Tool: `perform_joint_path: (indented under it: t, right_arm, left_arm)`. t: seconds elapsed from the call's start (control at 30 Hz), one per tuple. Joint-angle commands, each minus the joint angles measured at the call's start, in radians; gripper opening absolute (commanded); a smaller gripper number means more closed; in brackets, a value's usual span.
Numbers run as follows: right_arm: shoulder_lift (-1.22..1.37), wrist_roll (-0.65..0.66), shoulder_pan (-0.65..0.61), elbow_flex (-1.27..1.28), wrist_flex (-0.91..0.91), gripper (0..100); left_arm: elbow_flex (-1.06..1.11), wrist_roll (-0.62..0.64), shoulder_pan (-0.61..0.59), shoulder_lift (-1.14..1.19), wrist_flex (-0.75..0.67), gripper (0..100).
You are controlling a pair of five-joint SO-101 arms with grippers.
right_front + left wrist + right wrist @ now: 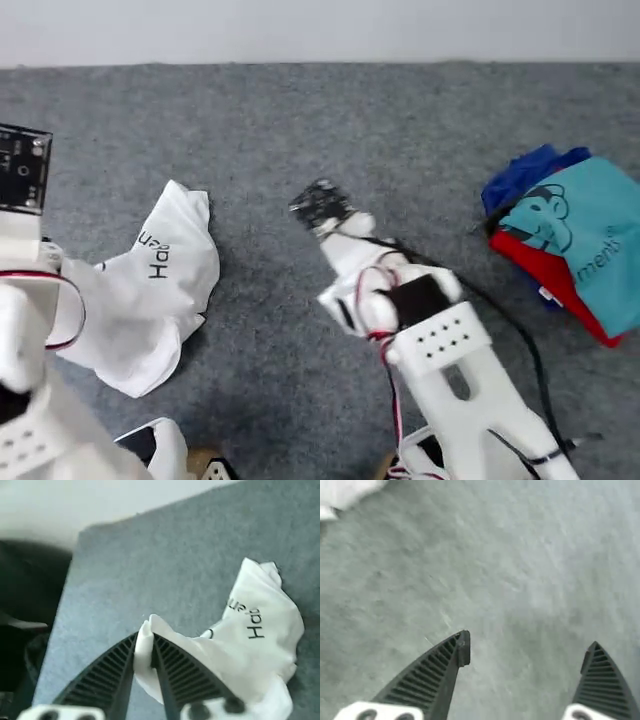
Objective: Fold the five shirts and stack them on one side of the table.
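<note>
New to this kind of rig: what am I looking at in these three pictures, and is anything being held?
Two small robot arms sit side by side at a grey table. One picture looks down from a fixed camera; the other two come from a camera on each arm's wrist. The left tool is shut on an edge of a crumpled white shirt. The right tool is open above bare table, holding nothing. Off to one side lies a stack of folded shirts: teal on top, red and blue beneath.

White arms (450,345), black ribbed claw fingers (430,675), red, black cables (531,350).
</note>
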Motion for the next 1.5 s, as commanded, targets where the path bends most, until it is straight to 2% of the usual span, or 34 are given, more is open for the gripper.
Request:
perform_joint_path:
  t: [0.0, 0.13, 0.3, 0.47, 0.6, 0.8, 1.1, 1.33, 1.47]
  right_arm:
    - [0.13, -0.012, -0.093, -0.029, -0.088, 35.3]
    - [0.438, -0.012, -0.196, -0.209, -0.088, 34.2]
    - [0.799, -0.014, -0.297, -0.572, -0.018, 26.0]
    - [1.05, -0.014, -0.384, -0.878, 0.076, 25.5]
    - [1.184, -0.014, -0.392, -1.049, 0.085, 25.5]
    - [1.302, -0.014, -0.397, -1.178, 0.085, 25.5]
    - [1.33, -0.054, -0.44, -1.188, 0.09, 25.5]
    - [1.291, -0.054, -0.507, -1.264, 0.217, 25.5]
    - [1.302, -0.052, -0.51, -1.286, 0.22, 25.5]
  left_arm:
    - [0.053, 0.061, 0.023, 0.005, 0.011, 1]
    - [0.096, 0.135, 0.094, 0.003, 0.011, 1]
    - [0.11, 0.161, 0.183, 0.003, 0.011, 1]
    - [0.114, 0.161, 0.192, 0.008, 0.011, 1]
    - [0.148, 0.161, 0.192, 0.005, 0.011, 1]
    - [0.162, 0.161, 0.192, 0.005, -0.003, 1]
    - [0.162, 0.161, 0.192, 0.005, -0.003, 1]
    - [0.163, 0.161, 0.192, 0.005, -0.003, 1]
    - [0.163, 0.163, 0.192, 0.005, -0.003, 1]
